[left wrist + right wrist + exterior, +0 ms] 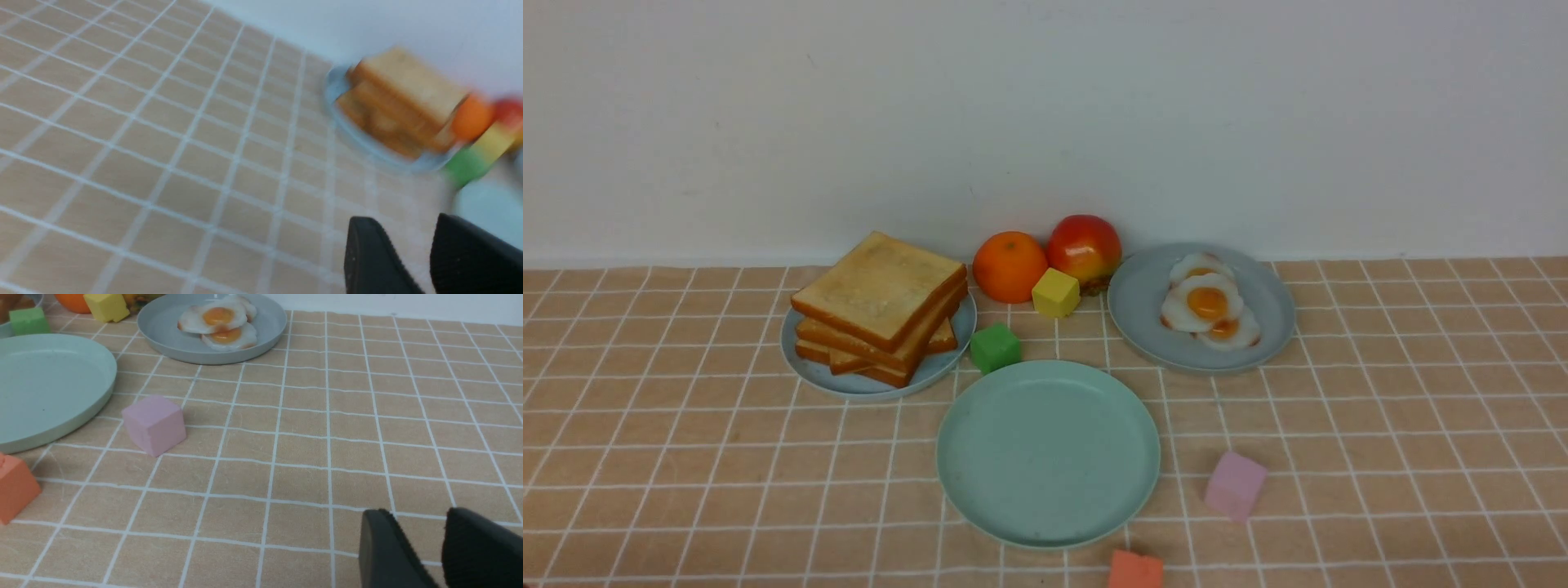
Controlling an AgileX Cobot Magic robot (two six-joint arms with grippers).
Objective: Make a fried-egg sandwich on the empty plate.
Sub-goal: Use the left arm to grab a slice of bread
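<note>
The empty mint-green plate (1048, 453) lies at the middle front; it also shows in the right wrist view (45, 388) and, blurred, in the left wrist view (490, 208). A stack of toast slices (880, 306) sits on a grey-blue plate (849, 385) at the back left. Three fried eggs (1205, 304) lie on another grey-blue plate (1147, 302) at the back right. Neither gripper shows in the front view. My left gripper (402, 222) is open and empty over the cloth, short of the toast (402, 98). My right gripper (416, 514) is open and empty, far from the eggs (218, 318).
An orange (1009, 266) and an apple (1084, 247) stand by the back wall between the two plates. A yellow cube (1055, 292) and a green cube (995, 347) lie behind the mint plate. A pink cube (1235, 485) and an orange-red cube (1135, 570) lie at its front right.
</note>
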